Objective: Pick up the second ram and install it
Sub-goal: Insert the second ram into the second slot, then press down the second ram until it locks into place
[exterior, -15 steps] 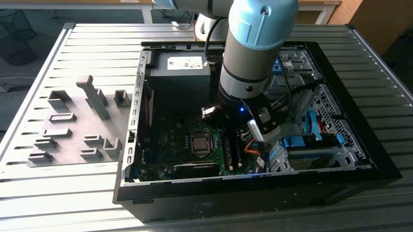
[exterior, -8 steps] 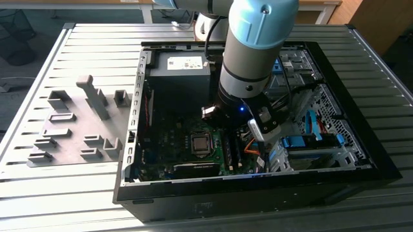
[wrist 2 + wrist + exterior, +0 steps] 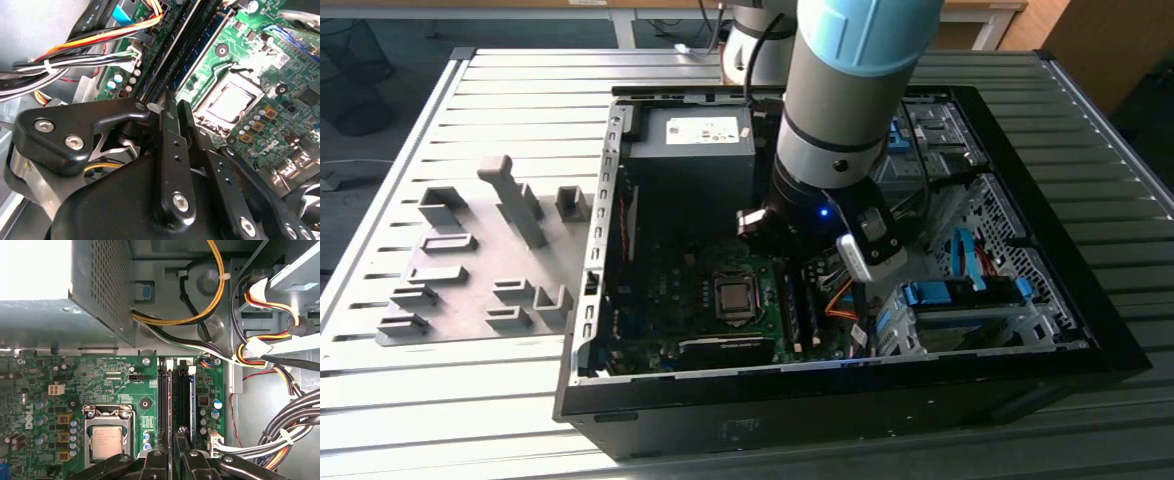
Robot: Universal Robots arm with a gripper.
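My gripper [image 3: 178, 102] reaches down into the open computer case [image 3: 607, 200], over the memory slots beside the processor socket [image 3: 106, 440]. Its two black fingers [image 3: 161, 450] stand close together, still part open around the second ram [image 3: 172, 400]. The ram shows as a thin green edge running along the slot line and into the gap between the fingers. It sits low between the dark slots with white latches [image 3: 165, 363] at their far end. In the exterior view, my gripper [image 3: 798, 268] is mostly hidden under the wrist, with the slots [image 3: 798, 312] just below it.
A grey power supply [image 3: 691, 140] fills the case's far end. Bundles of coloured cables [image 3: 280, 435] run close beside the slots. Blue drive-bay latches [image 3: 961, 292] sit at the exterior view's right. A grey fixture tray [image 3: 480, 260] lies on the table at the exterior view's left.
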